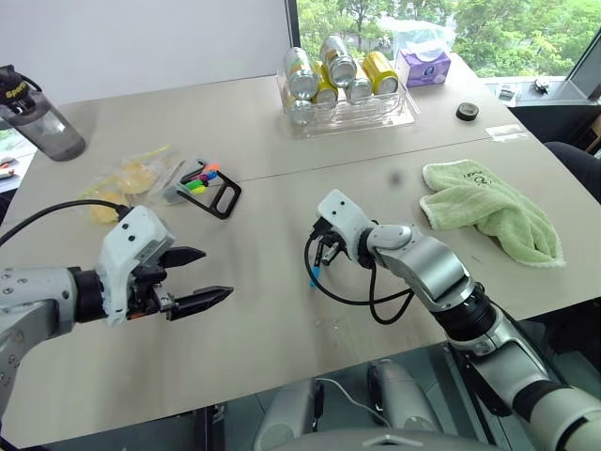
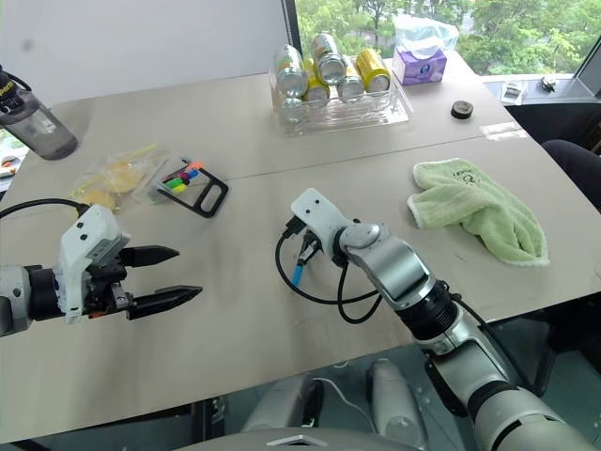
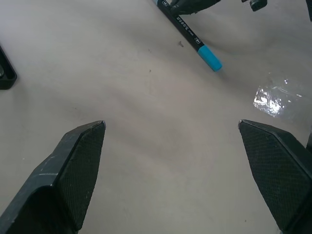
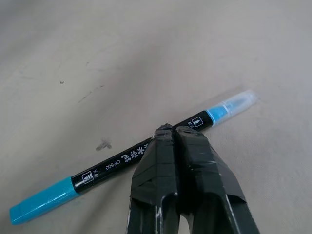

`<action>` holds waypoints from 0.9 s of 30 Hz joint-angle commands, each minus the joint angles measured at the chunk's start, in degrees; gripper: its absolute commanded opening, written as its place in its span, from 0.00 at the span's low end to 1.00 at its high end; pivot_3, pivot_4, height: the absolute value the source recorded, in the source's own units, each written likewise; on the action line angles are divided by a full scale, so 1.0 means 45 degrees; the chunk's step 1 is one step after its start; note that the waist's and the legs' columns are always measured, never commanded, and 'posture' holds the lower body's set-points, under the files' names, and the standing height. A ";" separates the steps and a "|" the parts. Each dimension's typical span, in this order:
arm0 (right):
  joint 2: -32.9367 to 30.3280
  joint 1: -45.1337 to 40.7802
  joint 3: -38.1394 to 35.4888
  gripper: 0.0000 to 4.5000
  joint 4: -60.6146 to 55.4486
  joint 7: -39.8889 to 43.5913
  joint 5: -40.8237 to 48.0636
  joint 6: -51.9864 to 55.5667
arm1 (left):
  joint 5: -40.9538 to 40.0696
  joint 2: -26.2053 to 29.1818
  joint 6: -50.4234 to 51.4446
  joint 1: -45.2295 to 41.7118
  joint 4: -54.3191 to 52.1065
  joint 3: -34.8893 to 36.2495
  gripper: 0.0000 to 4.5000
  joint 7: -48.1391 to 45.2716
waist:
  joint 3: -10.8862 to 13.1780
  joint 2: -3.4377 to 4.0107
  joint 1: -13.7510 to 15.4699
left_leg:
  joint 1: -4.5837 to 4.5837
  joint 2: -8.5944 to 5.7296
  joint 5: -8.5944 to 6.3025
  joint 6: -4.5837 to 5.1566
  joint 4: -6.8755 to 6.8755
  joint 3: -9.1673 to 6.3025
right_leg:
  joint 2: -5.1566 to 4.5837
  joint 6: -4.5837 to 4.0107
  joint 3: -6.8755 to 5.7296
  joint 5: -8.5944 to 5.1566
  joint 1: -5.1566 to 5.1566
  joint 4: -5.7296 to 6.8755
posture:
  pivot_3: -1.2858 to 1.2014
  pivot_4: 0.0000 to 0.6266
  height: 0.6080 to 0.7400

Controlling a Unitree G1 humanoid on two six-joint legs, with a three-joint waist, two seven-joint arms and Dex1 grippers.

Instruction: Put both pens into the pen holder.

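The right gripper point(image 4: 174, 130) points down at the table point(image 1: 282, 141) with its two black fingers pressed together, their tips meeting over the middle of the black and blue pen point(image 4: 105, 167). The pen lies flat on the table just past the tips, crossing them, one blue end to each side; whether the fingers actually pinch it or only touch it from above cannot be told. The left gripper point(image 1: 200, 276) hovers above the table well to the left of the right one, its fingers spread wide with nothing between them. The pen holder point(image 1: 218, 194) sits on the table beyond the left gripper, apart from both, with short coloured markers point(image 1: 200, 179) inside it.
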 commanded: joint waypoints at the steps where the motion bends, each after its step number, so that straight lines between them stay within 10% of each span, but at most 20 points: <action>1: -0.0082 0.0024 0.0166 0.02 0.0132 -0.0044 -0.0130 0.0418 | -0.0219 0.0158 -0.0136 -0.0238 -0.0046 0.0030 1.00 0.0198 | 0.0000 0.0000 0.0006 | 0.0000 0.0000 0.0000 0.0000 0.0000 0.0000 | 0.0000 0.0000 -0.0001 0.0000 0.0000 0.0000 | 0.52 0.24 0.99; 6: 0.0656 0.0091 -0.0595 0.20 0.0252 -0.0387 0.0050 0.0426 | -0.0227 0.0386 -0.0324 -0.0453 0.0213 -0.0263 1.00 0.0254 | 0.0000 0.0001 -0.0001 | -0.0001 0.0000 0.0000 0.0000 -0.0001 -0.0001 | 0.0002 0.0000 -0.0001 0.0000 0.0000 -0.0001 | 0.52 0.24 0.99; 10: 0.0818 -0.0097 -0.1015 0.61 0.0536 -0.0661 -0.0082 0.0360 | -0.0242 0.0441 -0.0424 -0.0552 0.0306 -0.0414 1.00 0.0301 | 0.0002 0.0003 -0.0010 | -0.0001 0.0000 0.0000 0.0000 -0.0008 0.0001 | 0.0002 0.0000 0.0002 0.0000 -0.0004 -0.0003 | 0.52 0.24 0.99; 27: 0.0973 -0.1525 0.0921 0.61 0.2496 0.0397 -0.0057 0.0802 | -0.0166 0.0499 -0.0857 -0.0635 0.0488 -0.0783 1.00 0.0337 | 0.0000 0.0003 -0.0049 | 0.0005 0.0001 0.0000 -0.0001 -0.0014 0.0005 | 0.0003 0.0000 0.0005 0.0000 -0.0002 -0.0005 | 0.52 0.24 0.99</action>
